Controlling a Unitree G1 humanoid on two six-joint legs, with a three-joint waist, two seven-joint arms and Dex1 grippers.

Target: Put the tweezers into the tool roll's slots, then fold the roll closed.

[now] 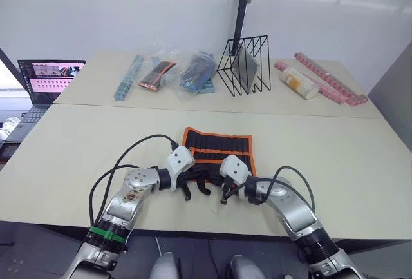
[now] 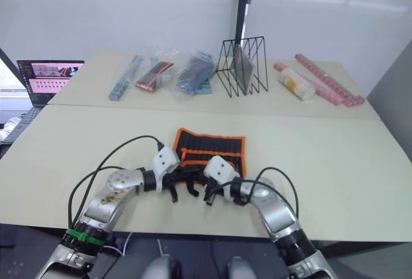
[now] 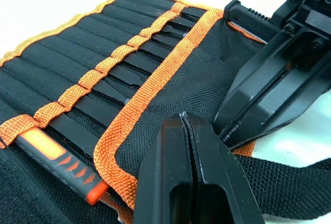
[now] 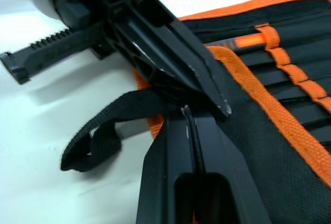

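Hovering pinched-closed (holding nothing), both black two-fingered grippers, left (image 1: 194,191) and right (image 1: 225,195), flank the flat black orange-trimmed fabric tool roll's (image 1: 219,150) near edge.

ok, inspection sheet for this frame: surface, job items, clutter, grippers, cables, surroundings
Surface: pale table, a second one butted behind it.
Job's things: tool roll lies open and flat near the front edge; tweezers sit in the slots; an orange-marked tool sits in an end slot; strap loose on the table.
Clutter: on the far table, bagged packets, black wire rack, pink strips, a pale tube.
Grippers: left gripper and right gripper both shut, empty, at the roll's near edge, close together.
Cables: black cables loop over both arms.
Surroundings: laptop at far left, white wall behind.
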